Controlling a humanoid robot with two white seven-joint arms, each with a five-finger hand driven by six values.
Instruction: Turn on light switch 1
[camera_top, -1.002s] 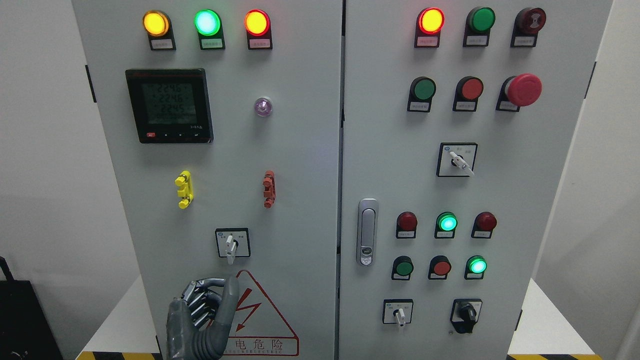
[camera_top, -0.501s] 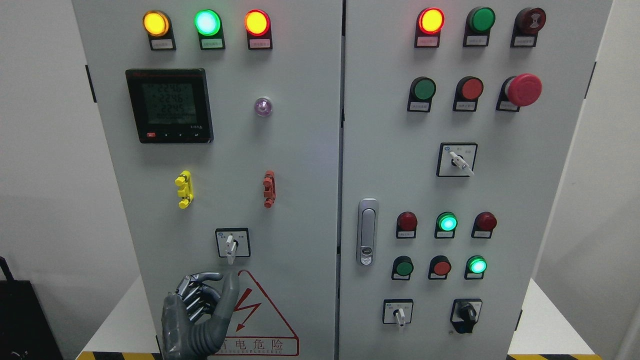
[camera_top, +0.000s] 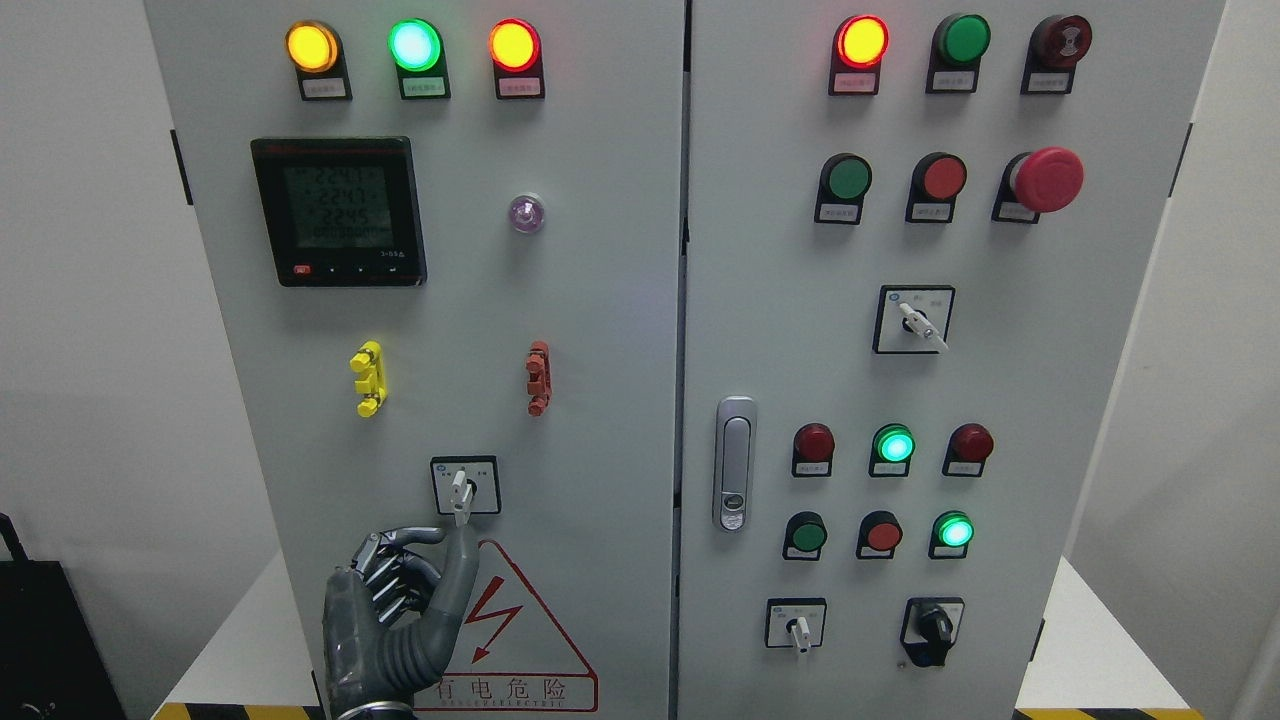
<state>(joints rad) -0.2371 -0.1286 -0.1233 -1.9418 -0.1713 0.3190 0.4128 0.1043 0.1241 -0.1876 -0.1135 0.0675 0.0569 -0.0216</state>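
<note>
A rotary selector switch (camera_top: 463, 487) with a white handle pointing straight down sits low on the left cabinet door (camera_top: 600, 400). My left hand (camera_top: 448, 540) comes up from the bottom edge just below it. Its four fingers (camera_top: 395, 575) are curled in and hold nothing. The thumb points upward, its tip almost touching the lower end of the switch handle. The right arm is out of view.
Above the switch are a yellow clip (camera_top: 368, 378), a red clip (camera_top: 538, 377), a digital meter (camera_top: 340, 212) and three lit lamps. A warning triangle (camera_top: 520, 630) lies right of my hand. The right door carries a latch handle (camera_top: 735, 463), push buttons and more selectors.
My left hand has risen a little along the door, bringing the thumb tip closer under the switch handle. The switch handle has not turned.
</note>
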